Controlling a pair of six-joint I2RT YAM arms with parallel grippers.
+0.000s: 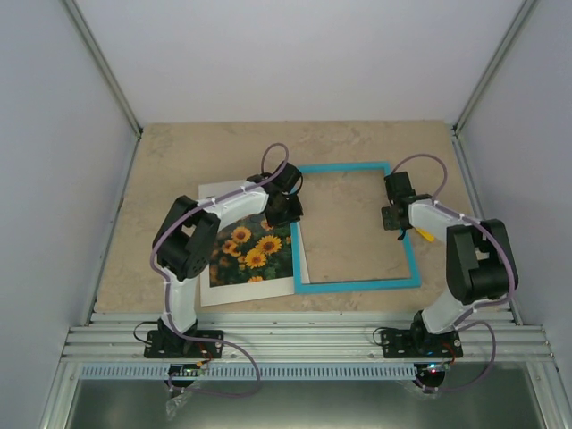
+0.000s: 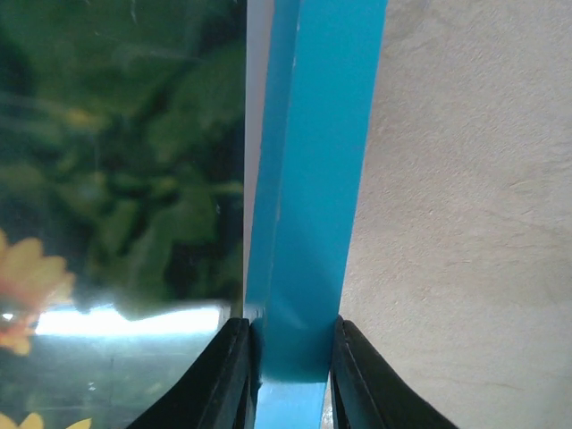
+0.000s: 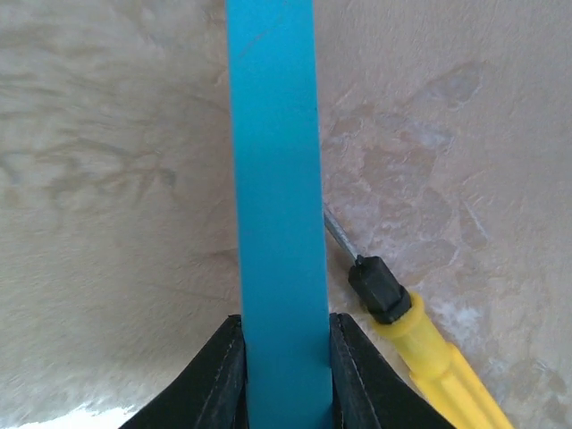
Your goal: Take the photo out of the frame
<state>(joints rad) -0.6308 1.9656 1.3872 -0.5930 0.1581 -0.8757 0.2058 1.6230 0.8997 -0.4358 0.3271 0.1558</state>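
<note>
Thin turquoise-blue rectangular frame (image 1: 357,285) on beige stone-patterned tabletop (image 1: 179,152), clamped at 9 o'clock rail by left gripper (image 2: 290,362), at 3 o'clock rail by right gripper (image 3: 286,357). Glossy sunflower photo print (image 1: 253,253) mostly outside, running under 9 o'clock rail. Yellow-handled screwdriver (image 3: 429,349) just beside 3 o'clock rail. Open tabletop toward 12 o'clock.

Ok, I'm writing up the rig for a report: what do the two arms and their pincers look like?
The left arm and right arm match: white tubular links, bulky black joint housings, black bases. A thin purplish cable loops along each from base to wrist. The left pincer and right pincer each have two black tapered fingers. No markings legible.
</note>
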